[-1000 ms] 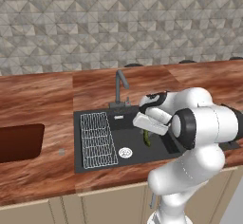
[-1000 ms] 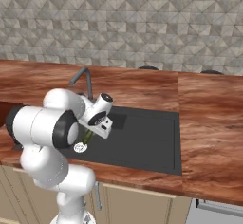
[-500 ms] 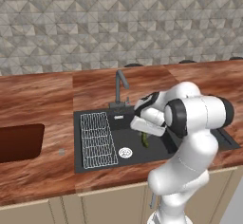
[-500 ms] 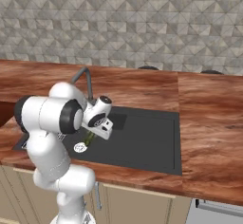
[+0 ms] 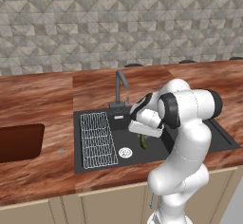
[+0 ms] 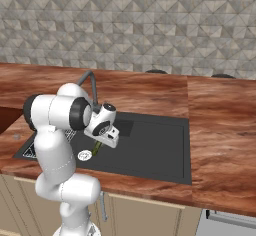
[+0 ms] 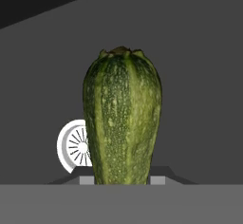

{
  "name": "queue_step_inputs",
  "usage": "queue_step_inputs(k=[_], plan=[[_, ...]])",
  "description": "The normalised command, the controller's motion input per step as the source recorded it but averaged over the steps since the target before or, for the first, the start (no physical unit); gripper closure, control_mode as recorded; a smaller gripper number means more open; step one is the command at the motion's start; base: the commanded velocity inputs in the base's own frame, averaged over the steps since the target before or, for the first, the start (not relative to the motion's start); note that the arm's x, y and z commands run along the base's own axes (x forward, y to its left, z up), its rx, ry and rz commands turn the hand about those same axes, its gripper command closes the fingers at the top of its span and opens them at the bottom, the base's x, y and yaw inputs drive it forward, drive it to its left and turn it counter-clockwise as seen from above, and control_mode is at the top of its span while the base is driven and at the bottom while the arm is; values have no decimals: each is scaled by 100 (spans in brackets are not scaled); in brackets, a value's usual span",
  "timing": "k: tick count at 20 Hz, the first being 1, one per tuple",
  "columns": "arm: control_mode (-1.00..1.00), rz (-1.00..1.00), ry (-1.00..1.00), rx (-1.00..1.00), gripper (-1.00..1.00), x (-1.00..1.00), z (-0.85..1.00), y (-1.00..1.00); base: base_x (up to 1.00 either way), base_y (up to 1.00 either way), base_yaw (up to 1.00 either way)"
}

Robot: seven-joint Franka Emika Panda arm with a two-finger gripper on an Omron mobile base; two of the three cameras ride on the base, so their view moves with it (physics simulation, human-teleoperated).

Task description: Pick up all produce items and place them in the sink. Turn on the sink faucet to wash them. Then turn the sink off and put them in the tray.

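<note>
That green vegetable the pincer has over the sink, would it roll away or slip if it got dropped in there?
The zucchini looks firm and rounded, so it would probably roll a little on the flat floor of the sink. Its skin looks matte and ridged, but it may be slippery once wet. It hangs upright from the pincer without bending, so it is likely stiff.

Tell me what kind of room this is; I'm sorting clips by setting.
A kitchen, rendered rather than real. A black sink with a dark faucet is set into a wood-look countertop under a tiled stone backsplash, and the gripper holds a green cucumber-like vegetable over the basin.
</note>
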Motion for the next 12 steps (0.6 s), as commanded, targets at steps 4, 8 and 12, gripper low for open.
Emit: queue_step_inputs(k=[4,8,12], plan=[[-100,0,0,-5,100,12,-27,0,0,0,0],[-100,0,0,-4,100,7,-25,0,0,0,0],[-100,0,0,-4,100,6,-26,0,0,0,0]])
